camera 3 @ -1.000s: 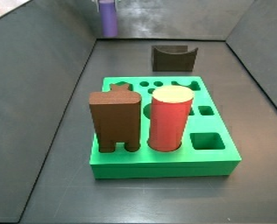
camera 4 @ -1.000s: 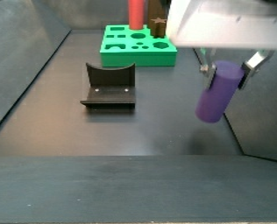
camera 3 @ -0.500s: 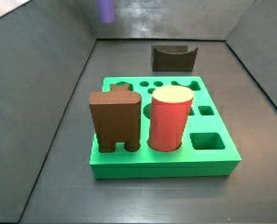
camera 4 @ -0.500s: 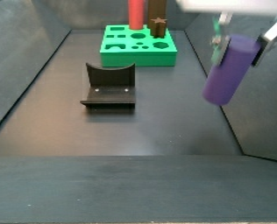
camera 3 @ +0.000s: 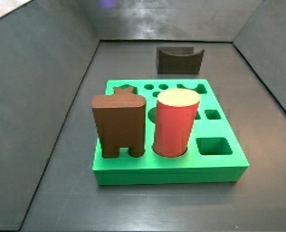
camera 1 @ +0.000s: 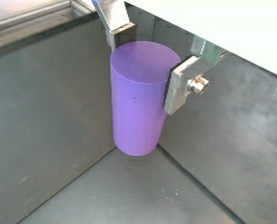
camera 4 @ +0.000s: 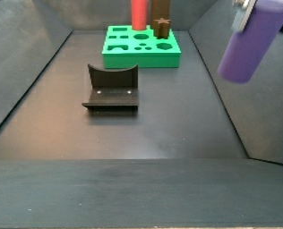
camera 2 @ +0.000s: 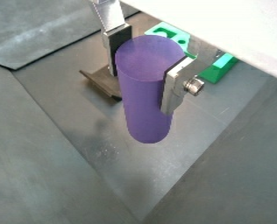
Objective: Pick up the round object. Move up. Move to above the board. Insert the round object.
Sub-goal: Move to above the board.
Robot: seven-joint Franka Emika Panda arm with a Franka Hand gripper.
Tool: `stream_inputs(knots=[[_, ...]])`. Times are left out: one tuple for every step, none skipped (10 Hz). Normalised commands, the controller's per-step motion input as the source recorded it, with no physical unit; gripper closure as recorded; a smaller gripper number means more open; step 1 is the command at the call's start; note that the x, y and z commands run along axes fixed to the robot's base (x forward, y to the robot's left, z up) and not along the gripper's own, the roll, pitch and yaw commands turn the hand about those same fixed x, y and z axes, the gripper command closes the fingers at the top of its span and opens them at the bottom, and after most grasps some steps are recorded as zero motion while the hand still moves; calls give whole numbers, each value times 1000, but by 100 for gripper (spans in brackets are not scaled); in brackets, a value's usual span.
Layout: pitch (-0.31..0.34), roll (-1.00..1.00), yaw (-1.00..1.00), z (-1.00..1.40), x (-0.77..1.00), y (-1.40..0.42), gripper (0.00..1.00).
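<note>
Purple and slim, the round object (camera 1: 141, 96) hangs clear of the floor, well apart from the board (camera 4: 141, 48), and may tilt and miss its hole if it slips between the gripper's (camera 2: 138, 63) fingers (camera 2: 179, 81), which pinch its upper part.

The end effector (camera 2: 141, 59) hangs clear of the fixture (camera 4: 110, 88); floor open.

The claw (camera 1: 151, 54) hangs high above the floor, its silver fingers (camera 2: 180, 81) clamped on the round object (camera 1: 141, 96).
</note>
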Motion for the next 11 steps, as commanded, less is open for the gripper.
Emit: stream_inputs(knots=[[75,55,16,933,-47,-6,100],[75,55,16,839,-35,-8,100],[79,61,18,648,-19,-6,100],[82,64,19,501,-16,-7,100],[81,63,18,305,-14,-6,100],[80,63,18,208,-11,-6,100],[479,32,-260,120,309,-1000,100],[455,37,-213,120,312,-1000,100],[376,13,-115,124,318,-1000,100],[310,-32,-82,123,323,-1000,100],[207,-44,-32,122,330,-1000,100]])
